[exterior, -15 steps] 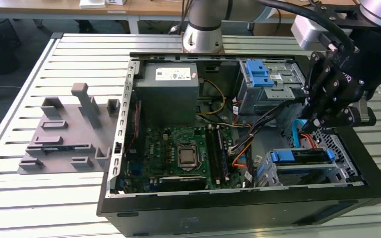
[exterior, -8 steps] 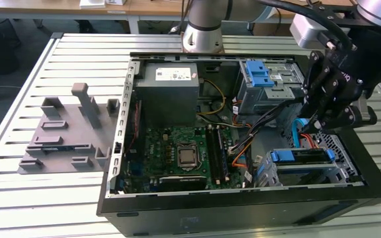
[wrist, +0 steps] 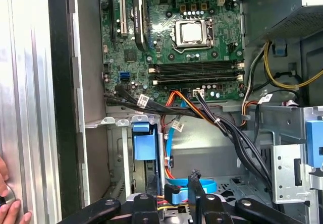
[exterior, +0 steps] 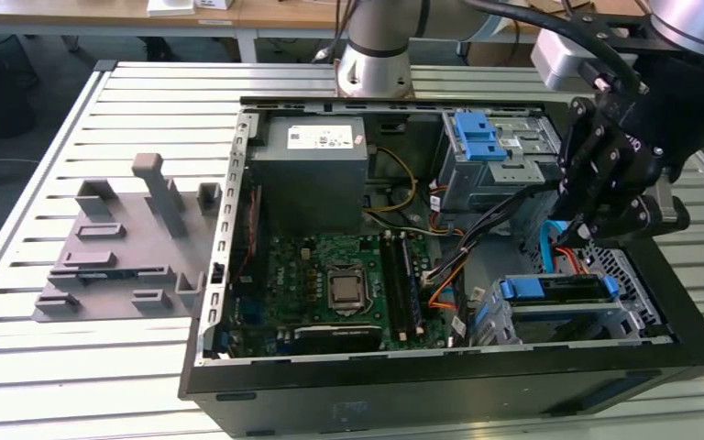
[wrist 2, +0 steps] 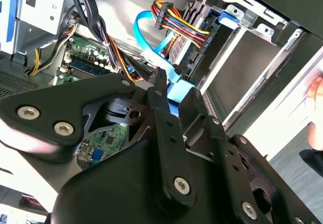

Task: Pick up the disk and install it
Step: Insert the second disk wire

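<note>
The disk point(exterior: 563, 290) sits edge-up in the lower cage point(exterior: 645, 316) of the case point(exterior: 450, 380), its blue rail end facing up. It is probably stiff, dense and shock-sensitive, with slick metal faces, so it is best held across the railed long edges. The gripper point(exterior: 578, 236) hangs just above it beside a blue cable point(exterior: 553, 249); I cannot tell whether it is open or closed

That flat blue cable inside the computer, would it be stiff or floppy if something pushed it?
Probably floppy: the blue cable bends in a loose loop. Likely light too, being a thin flat ribbon. It might spring back.
</note>
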Action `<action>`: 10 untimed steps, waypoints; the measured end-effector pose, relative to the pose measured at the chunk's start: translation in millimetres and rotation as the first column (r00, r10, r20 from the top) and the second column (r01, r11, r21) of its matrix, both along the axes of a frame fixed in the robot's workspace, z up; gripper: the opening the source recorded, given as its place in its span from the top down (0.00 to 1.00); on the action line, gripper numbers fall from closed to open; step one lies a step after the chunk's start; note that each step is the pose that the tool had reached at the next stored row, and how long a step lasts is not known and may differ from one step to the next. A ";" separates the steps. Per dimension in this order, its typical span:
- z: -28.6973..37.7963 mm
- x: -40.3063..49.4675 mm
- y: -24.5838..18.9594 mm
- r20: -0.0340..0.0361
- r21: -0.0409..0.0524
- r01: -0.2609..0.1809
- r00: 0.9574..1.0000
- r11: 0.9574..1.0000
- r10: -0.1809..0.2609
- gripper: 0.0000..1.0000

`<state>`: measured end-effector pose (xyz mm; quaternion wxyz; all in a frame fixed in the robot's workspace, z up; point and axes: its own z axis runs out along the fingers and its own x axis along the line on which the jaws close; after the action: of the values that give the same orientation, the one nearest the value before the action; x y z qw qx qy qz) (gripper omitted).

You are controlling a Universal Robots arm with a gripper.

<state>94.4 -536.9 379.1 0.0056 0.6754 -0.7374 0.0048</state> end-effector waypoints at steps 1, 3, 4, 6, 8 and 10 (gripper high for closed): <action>-0.7 0.2 0.2 0.000 0.000 0.001 1.000 1.000 -0.001 0.63; -2.1 0.8 0.8 0.000 0.000 0.002 1.000 1.000 -0.002 0.63; -2.7 1.0 1.1 0.000 0.000 0.002 1.000 1.000 -0.002 0.63; -3.7 1.4 1.8 0.000 0.000 0.003 1.000 1.000 -0.003 0.63; -4.9 1.7 2.5 0.000 0.000 0.004 1.000 1.000 -0.004 0.71; -6.0 1.9 3.2 0.000 -0.002 0.005 1.000 1.000 -0.005 0.76</action>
<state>96.3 -533.7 373.1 0.0062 0.6735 -0.7391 0.0055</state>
